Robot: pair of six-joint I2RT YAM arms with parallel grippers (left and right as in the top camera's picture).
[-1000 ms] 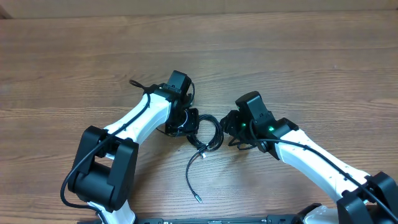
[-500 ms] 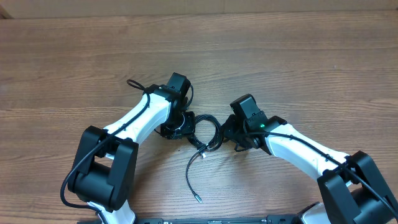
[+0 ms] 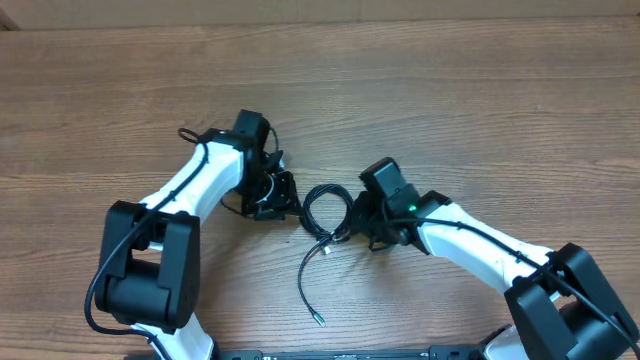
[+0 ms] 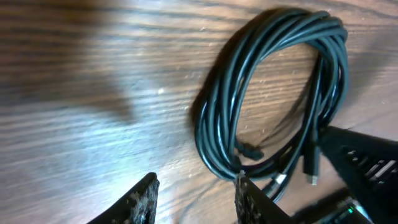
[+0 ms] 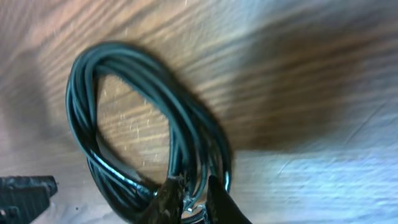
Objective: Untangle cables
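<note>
One coil of cables (image 4: 227, 93) in the right jaws.

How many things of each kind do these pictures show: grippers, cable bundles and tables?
Grippers: 2 (left gripper, right gripper)
Cable bundles: 1 (the cables, coiled together)
Tables: 1 (wooden table)
Total: 4

Wooden tabletop (image 3: 450, 90): mid-brown, with darker streaked grain running between the left and right edges.
Thin coiled cables (image 3: 328, 208): glossy black; one loose plug tip (image 3: 318, 321) silvery.
Jointed left arm (image 3: 195, 180) and right arm (image 3: 480, 245): white shells, black joints; small green light (image 3: 410, 208) on the right.
Two-finger left gripper (image 4: 196, 186): black, pale-scuffed.
</note>
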